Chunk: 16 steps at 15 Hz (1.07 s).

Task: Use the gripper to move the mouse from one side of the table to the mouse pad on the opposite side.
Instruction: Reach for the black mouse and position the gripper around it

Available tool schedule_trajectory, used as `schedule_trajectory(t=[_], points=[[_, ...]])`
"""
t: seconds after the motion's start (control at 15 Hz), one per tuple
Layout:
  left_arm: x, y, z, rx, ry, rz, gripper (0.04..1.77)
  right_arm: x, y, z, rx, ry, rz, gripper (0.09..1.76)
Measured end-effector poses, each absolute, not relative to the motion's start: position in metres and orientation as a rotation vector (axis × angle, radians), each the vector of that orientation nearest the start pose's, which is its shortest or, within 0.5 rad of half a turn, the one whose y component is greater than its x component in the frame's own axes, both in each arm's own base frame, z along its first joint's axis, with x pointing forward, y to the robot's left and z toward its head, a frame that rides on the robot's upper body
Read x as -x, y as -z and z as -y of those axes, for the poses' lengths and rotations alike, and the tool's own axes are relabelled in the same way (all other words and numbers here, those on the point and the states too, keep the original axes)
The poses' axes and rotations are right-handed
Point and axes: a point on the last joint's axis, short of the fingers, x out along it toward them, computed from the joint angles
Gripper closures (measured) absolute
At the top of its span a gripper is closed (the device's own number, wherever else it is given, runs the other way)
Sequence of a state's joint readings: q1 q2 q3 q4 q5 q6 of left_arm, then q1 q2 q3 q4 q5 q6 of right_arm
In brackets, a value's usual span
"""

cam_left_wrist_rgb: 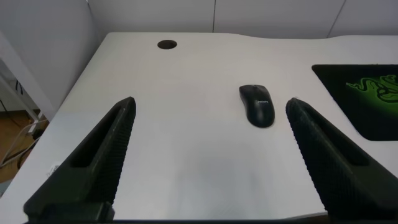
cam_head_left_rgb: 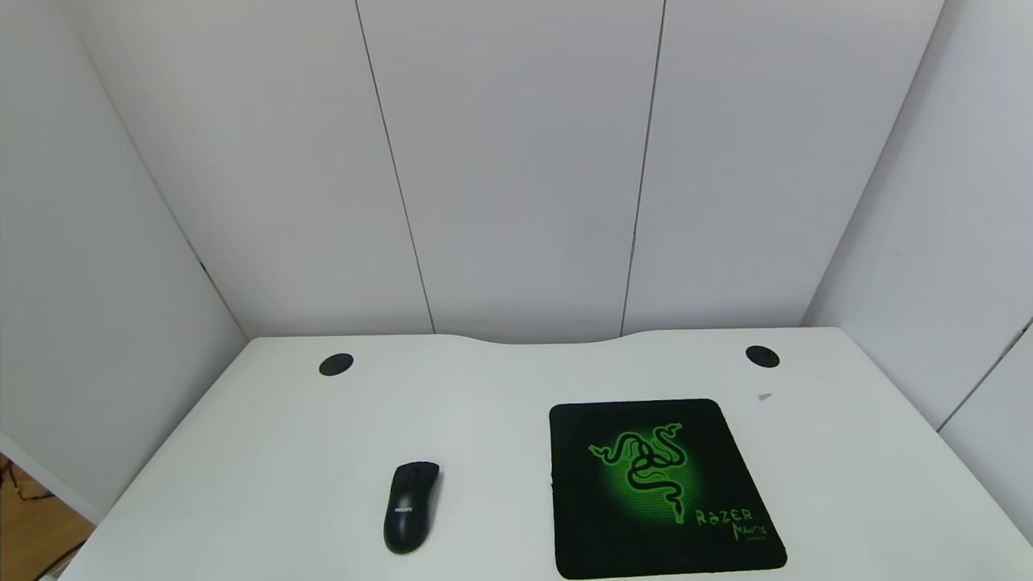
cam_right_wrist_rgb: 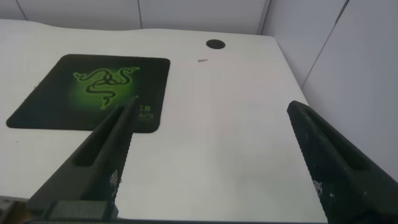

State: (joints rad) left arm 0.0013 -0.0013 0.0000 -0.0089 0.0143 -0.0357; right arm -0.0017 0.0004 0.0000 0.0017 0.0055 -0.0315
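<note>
The black mouse point(cam_head_left_rgb: 411, 506) lies on the white table point(cam_head_left_rgb: 266, 452), left of centre near the front edge, with a small white logo on its back. It also shows in the left wrist view point(cam_left_wrist_rgb: 257, 105). The black mouse pad point(cam_head_left_rgb: 658, 486) with the green snake logo lies to the right of the mouse; it shows in the right wrist view point(cam_right_wrist_rgb: 93, 91) and at the edge of the left wrist view point(cam_left_wrist_rgb: 367, 93). My left gripper point(cam_left_wrist_rgb: 211, 146) is open and empty, held short of the mouse. My right gripper point(cam_right_wrist_rgb: 214, 149) is open and empty over bare table beside the pad. Neither arm shows in the head view.
Two round black cable holes sit near the table's curved back edge, one at the left point(cam_head_left_rgb: 336, 364) and one at the right point(cam_head_left_rgb: 762, 356). A small grey speck point(cam_head_left_rgb: 764, 396) lies near the right hole. White wall panels enclose the back and sides.
</note>
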Motion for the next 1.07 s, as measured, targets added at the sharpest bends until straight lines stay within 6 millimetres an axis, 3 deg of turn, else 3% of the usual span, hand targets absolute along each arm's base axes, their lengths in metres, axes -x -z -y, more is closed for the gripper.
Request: schedule_trajectory(t=[1.07], points=[[0.0229, -0.0765, -0.0003, 0.035, -0.014, 0.012, 0.09, 0.0228, -0.0753, -0.0002, 0.032, -0.004, -0.002, 0.14]])
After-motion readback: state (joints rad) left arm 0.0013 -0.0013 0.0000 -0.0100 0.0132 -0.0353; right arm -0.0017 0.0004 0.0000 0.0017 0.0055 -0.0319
